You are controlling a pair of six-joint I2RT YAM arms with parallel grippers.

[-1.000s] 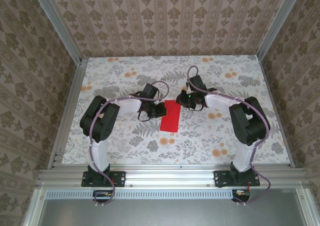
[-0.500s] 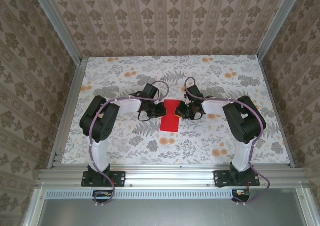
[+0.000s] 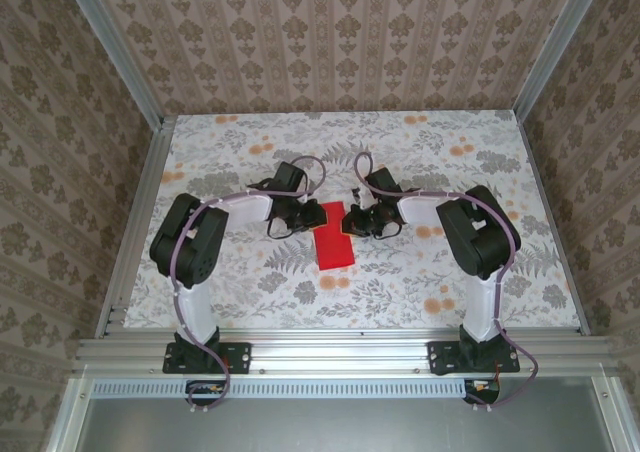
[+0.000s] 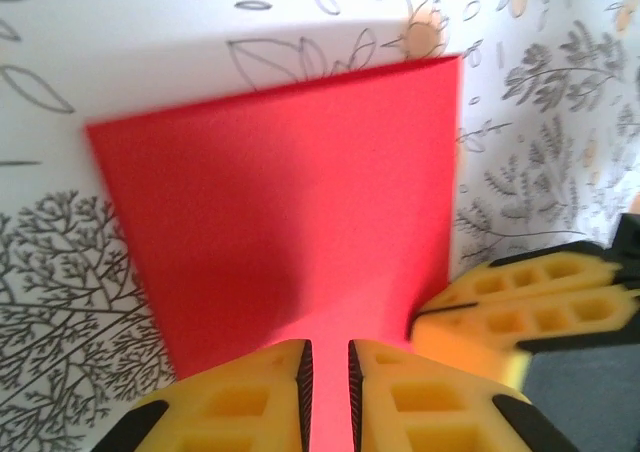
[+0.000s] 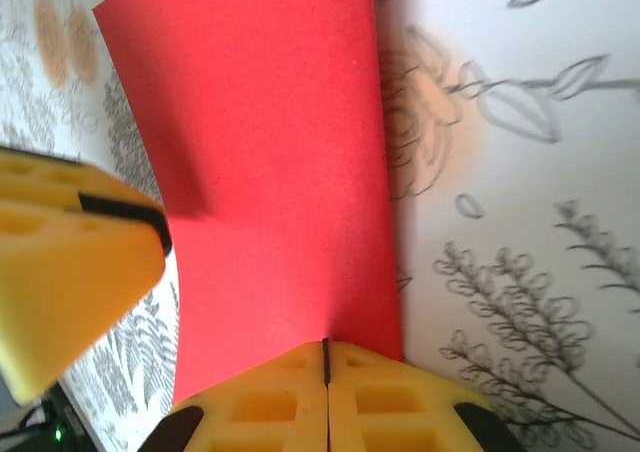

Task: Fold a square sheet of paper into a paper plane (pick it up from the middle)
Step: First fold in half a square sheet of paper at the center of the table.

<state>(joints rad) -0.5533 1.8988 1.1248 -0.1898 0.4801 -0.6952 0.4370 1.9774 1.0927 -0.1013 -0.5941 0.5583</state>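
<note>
Right gripper (image 3: 352, 222) has swung in since a second ago and now faces the left gripper (image 3: 300, 218) across the red sheet (image 3: 334, 240), mid-tabletop (image 3: 450, 282). Left wrist: jaws a crack apart, the sheet's edge running between them. Right wrist: pads pressed together on the opposite edge, likely anchoring the sheet for a lift from the middle.

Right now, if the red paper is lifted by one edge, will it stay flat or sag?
Probably floppy: the red paper looks bowed where the right gripper pinches its edge. Likely very light, so a push may buckle or slide it.
</note>
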